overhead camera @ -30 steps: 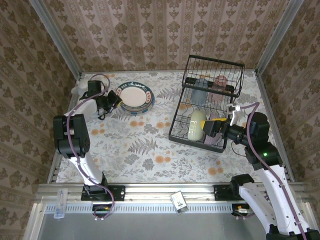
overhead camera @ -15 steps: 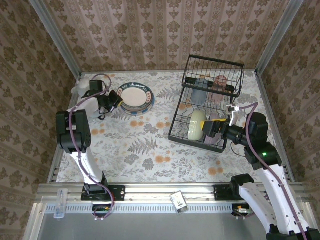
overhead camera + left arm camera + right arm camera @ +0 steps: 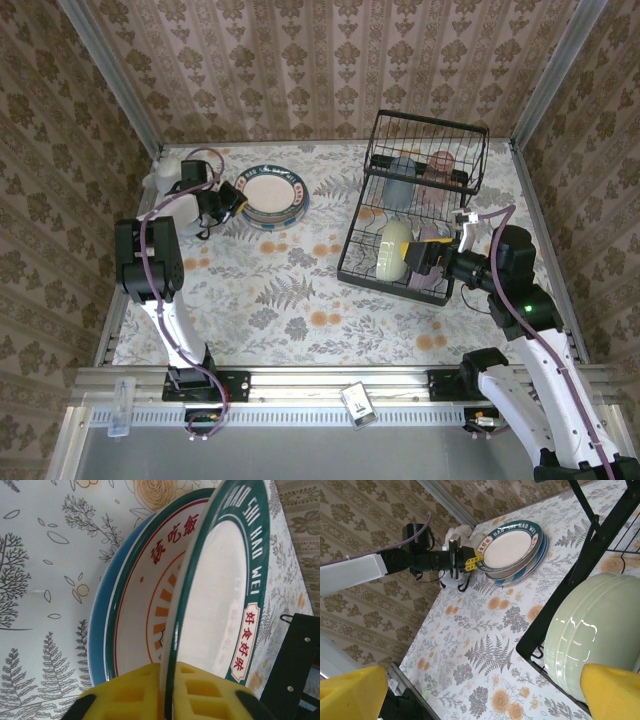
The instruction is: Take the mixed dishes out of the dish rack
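My left gripper (image 3: 170, 692) is shut on the rim of the top plate (image 3: 225, 580), its yellow pads (image 3: 127, 695) pressing both sides. That teal-rimmed plate leans tilted over a stack of plates (image 3: 272, 192) at the back left of the table. The black dish rack (image 3: 440, 135) stands at the right, with a pale green bowl (image 3: 393, 250) upright in its lower slots and a lavender bowl (image 3: 430, 282) beside it. A bluish cup (image 3: 400, 178) and a pink cup (image 3: 440, 165) sit on the upper shelf. My right gripper (image 3: 428, 255) hangs open beside the green bowl (image 3: 595, 630), touching nothing.
A pale plush toy (image 3: 160, 178) lies in the back left corner, behind my left gripper. The rack's black frame (image 3: 570, 580) crosses the right wrist view. Walls close in the table at the back and on both sides. Flowered tablecloth (image 3: 290, 290) spreads between the plates and the rack.
My left arm has shifted slightly right with the top plate, which still rests tilted on the stack. The right arm has not moved.
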You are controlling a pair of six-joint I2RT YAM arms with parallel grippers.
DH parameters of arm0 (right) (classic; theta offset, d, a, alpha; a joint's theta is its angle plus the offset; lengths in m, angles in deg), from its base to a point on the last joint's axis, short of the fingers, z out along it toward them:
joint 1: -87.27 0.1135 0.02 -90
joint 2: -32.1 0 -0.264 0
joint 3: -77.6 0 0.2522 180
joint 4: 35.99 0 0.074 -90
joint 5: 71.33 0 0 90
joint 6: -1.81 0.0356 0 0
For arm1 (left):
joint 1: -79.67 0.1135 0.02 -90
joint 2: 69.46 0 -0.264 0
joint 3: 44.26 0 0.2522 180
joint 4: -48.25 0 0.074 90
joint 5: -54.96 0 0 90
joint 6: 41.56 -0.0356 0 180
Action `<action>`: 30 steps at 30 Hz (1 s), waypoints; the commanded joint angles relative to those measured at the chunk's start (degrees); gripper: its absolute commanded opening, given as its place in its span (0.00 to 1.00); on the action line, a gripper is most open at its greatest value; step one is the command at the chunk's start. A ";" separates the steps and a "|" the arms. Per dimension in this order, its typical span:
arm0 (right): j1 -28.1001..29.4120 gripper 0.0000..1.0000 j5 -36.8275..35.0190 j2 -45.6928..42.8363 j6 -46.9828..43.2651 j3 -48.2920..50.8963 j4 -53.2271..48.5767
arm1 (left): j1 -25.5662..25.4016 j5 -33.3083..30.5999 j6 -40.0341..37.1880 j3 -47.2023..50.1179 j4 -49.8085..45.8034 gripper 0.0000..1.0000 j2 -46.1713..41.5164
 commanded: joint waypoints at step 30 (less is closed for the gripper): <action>1.33 1.00 -1.06 -0.70 1.78 1.63 1.50 | -2.52 -10.81 -12.67 -13.50 -19.65 0.98 0.92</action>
